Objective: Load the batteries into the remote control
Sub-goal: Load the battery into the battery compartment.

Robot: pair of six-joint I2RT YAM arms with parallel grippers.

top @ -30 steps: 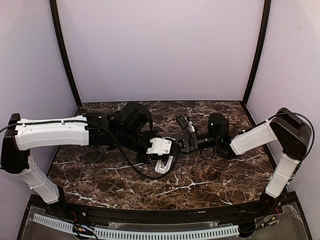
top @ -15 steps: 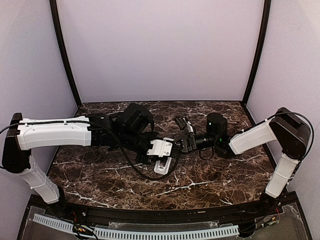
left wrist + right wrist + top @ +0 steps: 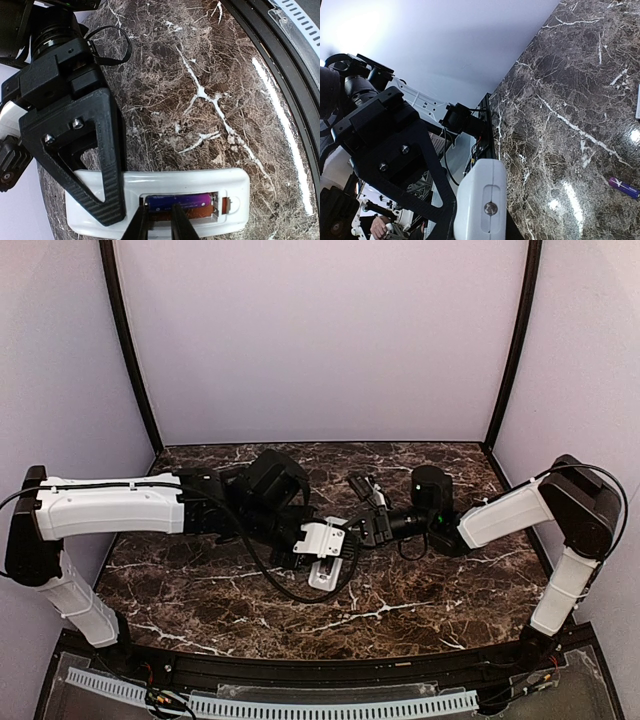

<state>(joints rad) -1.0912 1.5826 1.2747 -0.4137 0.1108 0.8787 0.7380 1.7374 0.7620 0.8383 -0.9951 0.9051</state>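
The white remote control (image 3: 200,182) lies back up with its battery bay open. One purple battery (image 3: 182,201) sits in the bay's far slot. My left gripper (image 3: 161,220) is almost shut, a narrow gap between its fingertips and nothing in it. The tips stand over the near slot, against that battery. My right gripper (image 3: 480,222) is shut on the remote's end (image 3: 480,195), and its black finger (image 3: 100,165) crosses the remote. A second purple battery (image 3: 622,187) lies loose on the table. In the top view the remote (image 3: 325,572) lies under both grippers at mid-table.
The dark marble table (image 3: 420,590) has a black rail along its near edge (image 3: 320,670). Lilac walls close in the back and sides. A white edge (image 3: 638,102) shows at the right border of the right wrist view.
My left wrist has shifted slightly to the right and nearer over the remote. The right gripper and the remote have hardly moved.
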